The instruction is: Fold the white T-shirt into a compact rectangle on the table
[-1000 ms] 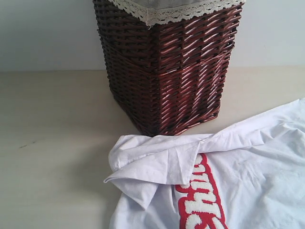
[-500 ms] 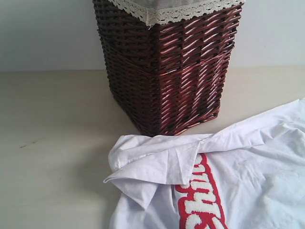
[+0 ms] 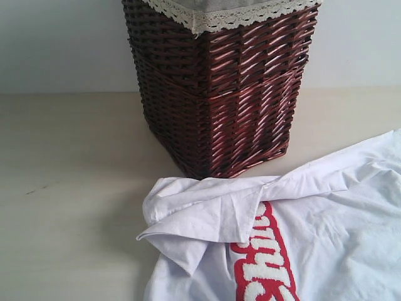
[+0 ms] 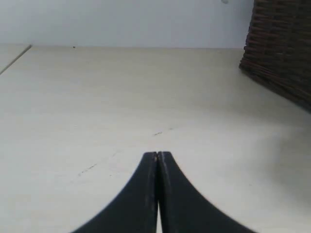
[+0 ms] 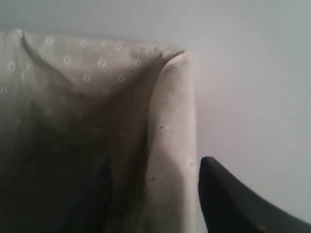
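Shirt (image 3: 326, 238) sits bunched on the table (image 3: 69, 188), front-right of the basket (image 3: 219, 94). One flap is flopped over the red lettering (image 3: 263, 263), and part of the shirt runs out of frame. Not flat, so I'd say folding proper hasn't started.

Risks:
- Right gripper (image 5: 155, 162) is partly open with a ridge of pale dotted cloth (image 5: 87, 97) between the fingers. Can't tell whether that cloth is the shirt. If it's something else, closing here grabs the wrong fabric.
- Shirt's far edge is just beside or touching the basket base. A pull that way could snag the shirt or shove the basket.
- Pinching the bunched part likely lifts several layers at once, and the fold comes out lopsided.

Pose:
- Left gripper (image 4: 158, 158): fingers pressed together and empty, low over bare table. Basket is ahead and off to one side. No shirt in its view.
- Right: jaws apart, nothing clamped, nose close to the dotted cloth, plain pale surface beyond.
- Neither arm shows in the exterior view.
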Available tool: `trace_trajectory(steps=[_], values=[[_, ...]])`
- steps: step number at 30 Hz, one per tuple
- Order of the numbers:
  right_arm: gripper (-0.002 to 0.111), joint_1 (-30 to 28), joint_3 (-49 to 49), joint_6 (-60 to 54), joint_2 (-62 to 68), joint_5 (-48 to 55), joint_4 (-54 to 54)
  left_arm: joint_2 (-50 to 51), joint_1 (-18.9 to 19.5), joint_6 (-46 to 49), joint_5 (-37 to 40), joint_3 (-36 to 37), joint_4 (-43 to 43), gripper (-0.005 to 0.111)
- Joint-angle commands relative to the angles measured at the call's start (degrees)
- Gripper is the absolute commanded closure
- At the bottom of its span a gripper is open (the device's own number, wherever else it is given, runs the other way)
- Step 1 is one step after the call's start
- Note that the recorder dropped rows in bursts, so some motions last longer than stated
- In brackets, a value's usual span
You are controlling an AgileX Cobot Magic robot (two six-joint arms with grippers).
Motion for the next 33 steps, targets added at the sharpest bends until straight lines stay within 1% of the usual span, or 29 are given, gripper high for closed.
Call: trace_trajectory(steps=[1, 3, 4, 6, 7, 8, 9, 13, 17, 21, 24, 25, 26, 28, 29, 31, 33], values=[[0.056, 2.74, -0.54, 1.73, 1.39, 0.38, -7.48, -0.35, -0.02, 0.16, -0.39, -0.20, 0.08, 0.107], [0.060, 3.15, -0.54, 5.58, 1.54, -0.66, -10.31, -0.35, -0.02, 0.16, -0.39, -0.20, 0.08, 0.107], [0.066, 3.42, -0.54, 8.24, 1.54, -1.50, -11.83, -0.35, -0.02, 0.16, -0.39, -0.20, 0.08, 0.107], [0.081, 3.42, -0.54, 13.30, 1.18, -3.22, -13.91, -0.35, -0.02, 0.16, -0.39, -0.20, 0.08, 0.107], [0.091, 3.42, -0.54, 15.11, 0.96, -4.32, -14.23, -0.35, -0.02, 0.16, -0.39, -0.20, 0.08, 0.107], [0.100, 3.42, -0.54, 16.31, 0.65, -5.64, -14.50, -0.35, -0.02, 0.16, -0.39, -0.20, 0.08, 0.107], [0.107, 3.42, -0.54, 17.03, 0.34, -6.98, -14.70, -0.35, -0.02, 0.16, -0.39, -0.20, 0.08, 0.107], [0.108, 3.42, -0.54, 18.19, -1.35, -11.55, -14.63, -0.35, -0.02, 0.16, -0.39, -0.20, 0.08, 0.107], [0.108, 3.42, -0.54, 19.08, -2.75, -13.19, -14.63, -0.35, -0.02, 0.16, -0.39, -0.20, 0.08, 0.107], [0.108, 3.42, -0.54, 19.95, -3.78, -10.39, -15.76, -0.35, -0.02, 0.16, -0.39, -0.20, 0.08, 0.107], [0.108, 3.42, -0.54, 20.15, -5.61, -6.34, -15.80, -0.35, -0.02, 0.16, -0.39, -0.20, 0.08, 0.107], [0.107, 3.42, -0.54, 19.58, -6.07, -5.21, -15.94, -0.35, -0.02, 0.16, -0.39, -0.20, 0.08, 0.107], [0.103, 3.42, -0.54, 17.82, -6.06, -4.26, -16.97, -0.35, -0.02, 0.16, -0.39, -0.20, 0.08, 0.107], [0.090, 3.42, -0.54, 16.75, -5.80, -1.24, -23.62, -0.35, -0.02, 0.16, -0.39, -0.20, 0.08, 0.107], [0.081, 3.42, -0.54, 17.24, -5.51, 1.02, -28.20, -0.35, -0.02, 0.16, -0.39, -0.20, 0.08, 0.107], [0.063, 3.42, -0.28, 20.18, -5.11, 4.35, -35.38, -0.35, -0.02, 0.16, -0.39, -0.20, 0.08, 0.107], [0.052, 3.42, 0.20, 25.71, -5.06, 5.48, -40.08, -0.35, -0.02, 0.16, -0.39, -0.20, 0.08, 0.107]])
